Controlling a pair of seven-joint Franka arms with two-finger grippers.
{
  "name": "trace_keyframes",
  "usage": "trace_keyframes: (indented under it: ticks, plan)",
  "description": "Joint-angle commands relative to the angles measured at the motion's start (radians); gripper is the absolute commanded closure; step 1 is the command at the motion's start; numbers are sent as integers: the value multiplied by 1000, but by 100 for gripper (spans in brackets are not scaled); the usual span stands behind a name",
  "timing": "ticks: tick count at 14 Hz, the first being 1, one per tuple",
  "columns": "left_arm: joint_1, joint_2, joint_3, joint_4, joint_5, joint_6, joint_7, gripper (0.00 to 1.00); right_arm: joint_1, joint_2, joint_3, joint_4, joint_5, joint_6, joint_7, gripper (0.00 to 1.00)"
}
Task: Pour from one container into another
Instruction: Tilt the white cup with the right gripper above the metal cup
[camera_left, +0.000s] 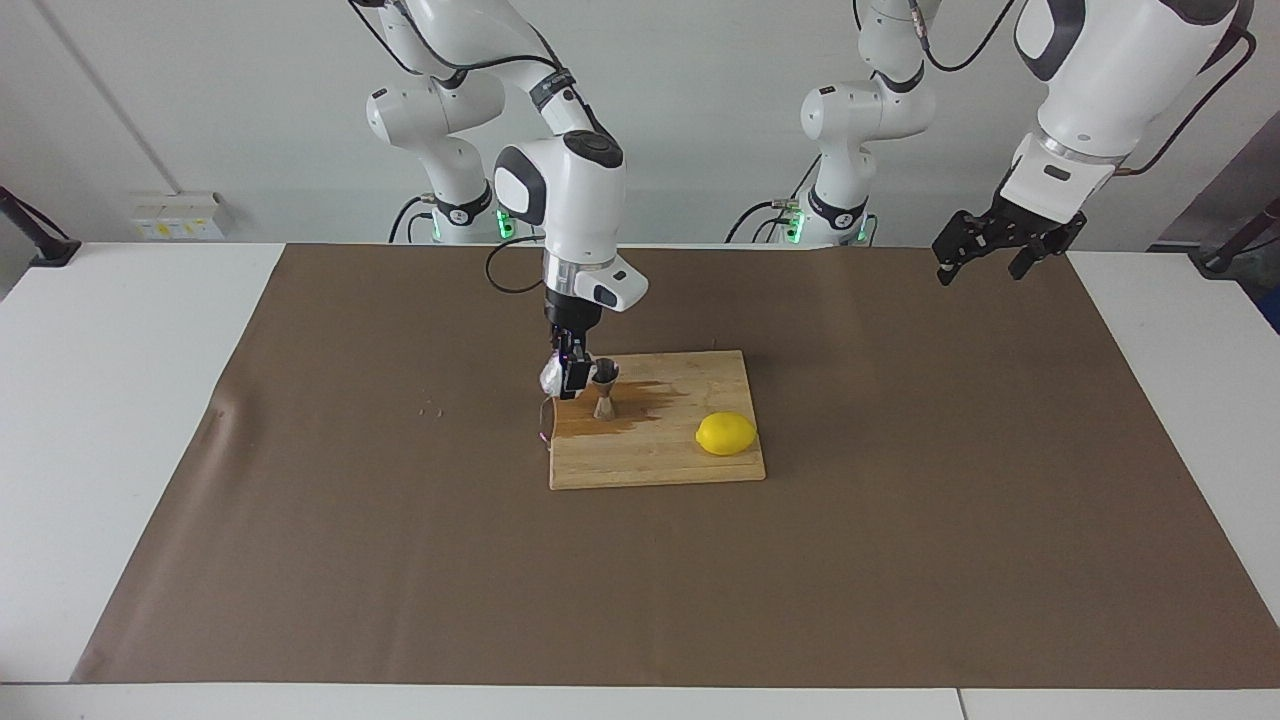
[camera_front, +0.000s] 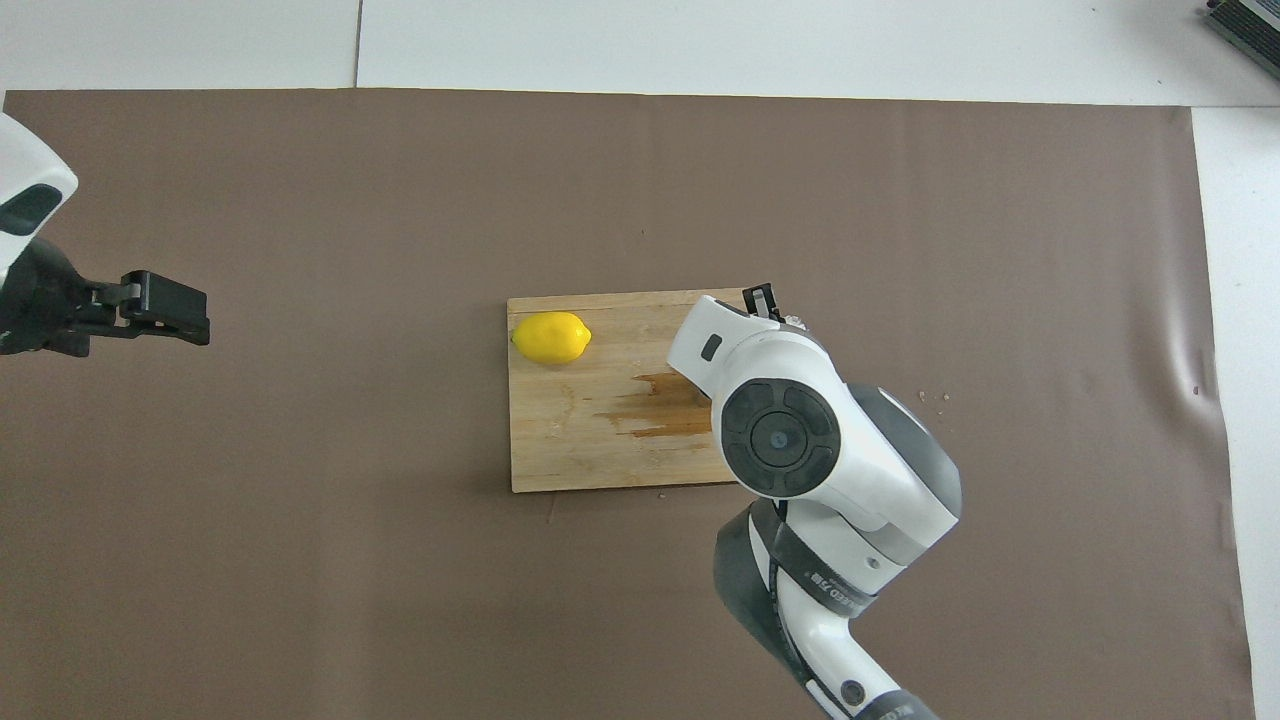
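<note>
A brown paper sheet (camera_left: 300, 500) covers the table, bearing a pale wooden chopping board (camera_left: 660, 465) with a wet stain and a yellow lemon (camera_left: 726, 434). The right gripper (camera_left: 572, 382) hangs at the board's edge, clamped on a small clear ribbed glass cup (camera_left: 552, 377), apparently tilted, just beside the upright silvery steel hourglass jigger (camera_left: 604, 390), which stands toward the lemon. The left gripper (camera_left: 985, 252) waits raised, fingers spread, empty, well apart.

A bright yellow oval lemon (camera_left: 726, 434) lies on a pale tan rectangular wooden board (camera_left: 680, 465) streaked with a dark brown wet stain (camera_left: 640, 398), on a plain matte brown paper mat (camera_left: 900, 520) over a white table (camera_left: 90, 400)
</note>
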Motion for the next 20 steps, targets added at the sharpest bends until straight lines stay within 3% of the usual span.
trace_keyframes:
  ticks: [1,6,20]
  plan:
    - [3,-32,2,-32,-6,-3,0,0,18,7,0,7,-52,-19,39,100]
    - [5,-32,2,-32,-6,-3,0,0,21,-3,0,-6,-161,-20,42,100]
    - [5,-32,2,-32,-6,-3,0,0,90,-36,4,-25,-256,-132,109,100]
